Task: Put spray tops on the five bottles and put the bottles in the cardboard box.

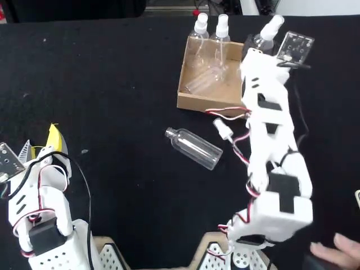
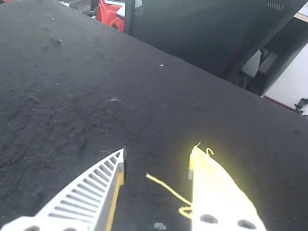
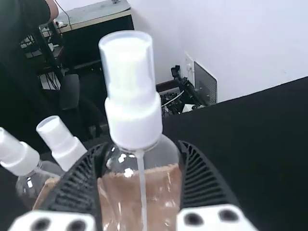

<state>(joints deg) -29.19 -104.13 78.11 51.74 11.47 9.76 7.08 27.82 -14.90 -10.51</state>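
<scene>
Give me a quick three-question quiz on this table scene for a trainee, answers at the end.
1. True or false: the bottle lying on the table has its spray top on.
2. Fill in: the left gripper is ___ over bare table.
3. What is the right gripper shut on? A) a loose spray top B) a bottle with a spray top on C) nothing

Key: 1 false; 2 open; 3 B.
</scene>
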